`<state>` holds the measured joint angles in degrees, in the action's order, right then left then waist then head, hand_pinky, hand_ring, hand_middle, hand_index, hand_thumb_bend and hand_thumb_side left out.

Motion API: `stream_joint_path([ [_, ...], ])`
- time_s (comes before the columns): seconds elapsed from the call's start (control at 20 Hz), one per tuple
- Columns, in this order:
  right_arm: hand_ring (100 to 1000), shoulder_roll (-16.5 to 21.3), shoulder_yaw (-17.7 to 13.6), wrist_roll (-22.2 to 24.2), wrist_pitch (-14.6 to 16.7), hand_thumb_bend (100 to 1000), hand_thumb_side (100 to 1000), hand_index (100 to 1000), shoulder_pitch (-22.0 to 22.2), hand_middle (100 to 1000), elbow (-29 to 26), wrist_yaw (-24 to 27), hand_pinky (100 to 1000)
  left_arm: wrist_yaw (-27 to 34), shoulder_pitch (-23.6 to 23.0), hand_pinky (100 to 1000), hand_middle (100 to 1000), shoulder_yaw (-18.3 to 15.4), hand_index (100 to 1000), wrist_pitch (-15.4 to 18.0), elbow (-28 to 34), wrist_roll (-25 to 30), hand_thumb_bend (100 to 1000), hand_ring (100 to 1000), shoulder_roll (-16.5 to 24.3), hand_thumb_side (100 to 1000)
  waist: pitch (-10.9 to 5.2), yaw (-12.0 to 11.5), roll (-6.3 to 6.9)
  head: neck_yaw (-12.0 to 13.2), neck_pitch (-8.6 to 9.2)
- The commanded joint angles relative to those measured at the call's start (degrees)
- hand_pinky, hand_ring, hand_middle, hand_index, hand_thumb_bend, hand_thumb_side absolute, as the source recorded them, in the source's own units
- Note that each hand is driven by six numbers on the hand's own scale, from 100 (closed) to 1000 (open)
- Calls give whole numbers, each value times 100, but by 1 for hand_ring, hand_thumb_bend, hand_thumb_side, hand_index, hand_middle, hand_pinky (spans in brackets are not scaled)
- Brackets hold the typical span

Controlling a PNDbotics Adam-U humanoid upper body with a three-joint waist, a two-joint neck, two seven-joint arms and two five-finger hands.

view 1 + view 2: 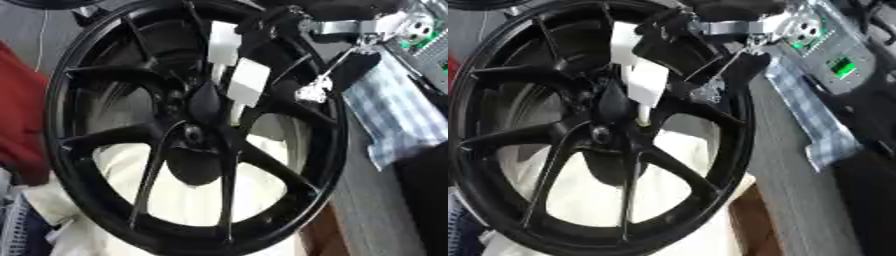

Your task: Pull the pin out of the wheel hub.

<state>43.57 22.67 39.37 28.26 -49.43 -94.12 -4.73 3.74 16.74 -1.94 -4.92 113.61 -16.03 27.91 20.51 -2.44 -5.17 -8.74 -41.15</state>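
Note:
A large black wheel hub (188, 132) with several spokes fills the view, tilted and lying on cream cloth. Two white blocks (249, 81) are near its centre. Below them a short pale peg (642, 116), possibly the pin, stands beside the hub's centre. My right arm comes in from the top right with a silver bracket (343, 25). Its dark hand (354, 67) reaches in over the rim's upper right edge towards the hub's centre. A small shiny metal piece (311, 93) on a thin rod is part of the hand. The hand is open and holds nothing.
A blue-and-white checked cloth (394, 110) lies right of the wheel on the grey table (367, 215). A metal casing with green lights (833, 55) at the top right is part of my right hand. Red fabric (22, 115) lies at the left, cream cloth (192, 200) under the wheel.

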Motion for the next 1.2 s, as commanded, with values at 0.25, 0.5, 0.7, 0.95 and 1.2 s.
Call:
stream_joint_path([
  [0.25,1000,74,-29,985,1036,193,256,909,-113,795,41,-123,942,5,69,673,551,0,705,8,98,8,100,548,95,579,-54,-28,14,-28,62],
  [0.5,931,59,-63,876,1051,207,230,903,-93,779,-20,-174,918,-1,63,674,552,-1,706,7,98,6,100,549,94,579,-45,-27,6,-9,58],
  [0.7,912,46,-172,559,990,209,137,903,-78,779,-205,-89,922,-6,53,675,552,-1,706,7,98,12,100,547,85,580,-43,-20,4,6,71],
  [0.95,900,66,-280,291,830,207,100,898,-52,776,-518,100,928,-15,44,677,553,-1,706,9,98,24,100,547,82,570,-43,-8,5,17,72],
  [1.2,844,90,-298,251,733,216,100,894,-31,770,-636,151,923,-25,42,678,553,1,706,5,98,43,100,547,75,579,-42,4,5,19,82],
])
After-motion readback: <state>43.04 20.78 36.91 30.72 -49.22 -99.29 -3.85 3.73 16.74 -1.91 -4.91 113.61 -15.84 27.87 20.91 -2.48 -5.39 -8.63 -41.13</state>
